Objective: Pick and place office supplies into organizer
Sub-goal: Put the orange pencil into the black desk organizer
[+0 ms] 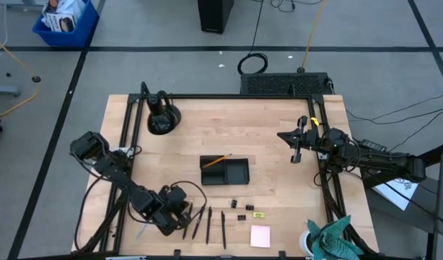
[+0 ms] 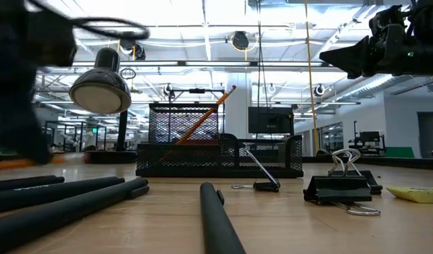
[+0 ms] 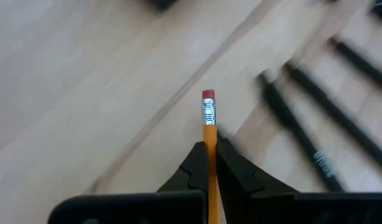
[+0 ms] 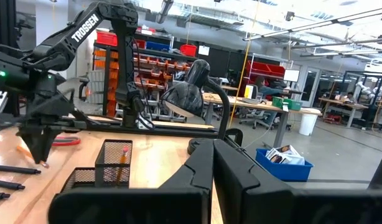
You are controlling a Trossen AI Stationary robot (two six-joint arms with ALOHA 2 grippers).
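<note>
The left end effector sits low at the near-left of the surface in the high view, beside the loose black pens. The organizer is mid-surface with one orange pencil already leaning in it, so it's a short carry.

Low view: pens up close, binder clips ahead, organizer behind them.

Left wrist view settles it: the fingers are clamped tight on a second pencil, eraser end poking out. So the grasp step looks done; next it probably needs a clean lift, then a swing to the organizer.

Right wrist view: the right end effector is closed on nothing, parked up high.
</note>
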